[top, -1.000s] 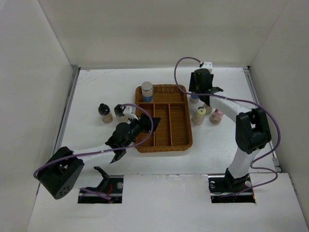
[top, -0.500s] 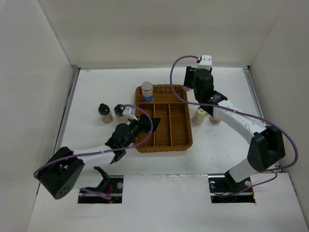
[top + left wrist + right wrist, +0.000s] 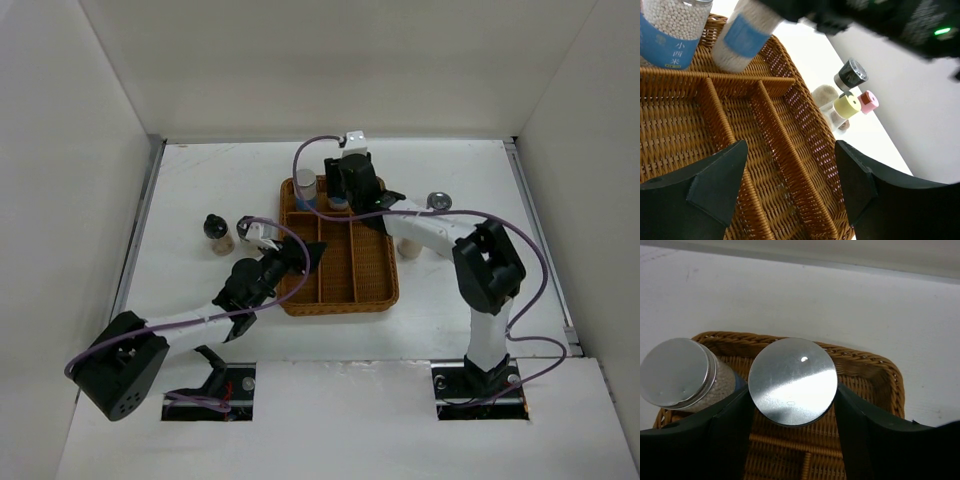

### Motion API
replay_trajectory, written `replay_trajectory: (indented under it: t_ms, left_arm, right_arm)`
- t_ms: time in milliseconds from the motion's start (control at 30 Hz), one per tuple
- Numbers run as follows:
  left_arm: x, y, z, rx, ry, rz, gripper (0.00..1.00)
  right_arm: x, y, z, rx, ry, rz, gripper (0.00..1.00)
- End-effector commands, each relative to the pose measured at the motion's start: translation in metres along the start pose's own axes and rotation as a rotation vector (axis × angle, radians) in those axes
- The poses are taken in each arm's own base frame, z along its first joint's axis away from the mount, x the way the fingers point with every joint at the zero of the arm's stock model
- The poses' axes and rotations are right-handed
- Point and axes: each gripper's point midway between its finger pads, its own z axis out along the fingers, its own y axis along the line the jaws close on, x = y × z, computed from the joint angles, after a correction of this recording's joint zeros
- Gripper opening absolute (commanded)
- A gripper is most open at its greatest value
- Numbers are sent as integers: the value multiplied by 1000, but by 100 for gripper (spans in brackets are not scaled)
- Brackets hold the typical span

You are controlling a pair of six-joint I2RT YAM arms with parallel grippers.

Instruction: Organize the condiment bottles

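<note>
We read 小西米 in white on the blue band [image 3: 662,47] of the white jar [image 3: 671,12] standing in the wicker tray [image 3: 790,145] toward the desk's far edge; a smaller line beneath is too fine for us; the tilted jar [image 3: 742,37] just beside it turns its band away, print unreadable.

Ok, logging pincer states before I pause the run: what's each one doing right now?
Left pincer: open, holding nothing.
Right pincer: closed on a silver-capped jar.
</note>
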Motion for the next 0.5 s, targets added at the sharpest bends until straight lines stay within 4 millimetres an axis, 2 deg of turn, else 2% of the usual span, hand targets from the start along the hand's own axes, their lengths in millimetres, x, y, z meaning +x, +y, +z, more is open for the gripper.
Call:
replay_trajectory:
  t_ms: [0, 133, 267, 333, 467]
  left_arm:
    - [-20, -12, -2, 48, -72, -11, 69]
    - [-19, -10, -2, 39, -73, -10, 69]
    - [-19, -14, -2, 54, -71, -13, 69]
    - [-18, -12, -1, 44, -69, -9, 70]
    - [-17, -13, -1, 50, -62, -15, 69]
  right_arm:
    - [-56, 20, 1, -42, -146, 80, 43]
    - [-37, 29, 5, -52, -114, 65, 46]
    - [-23, 32, 7, -55, -88, 79, 63]
    - [-26, 33, 5, -61, -93, 89, 70]
    - [-45, 32, -6, -73, -124, 124, 81]
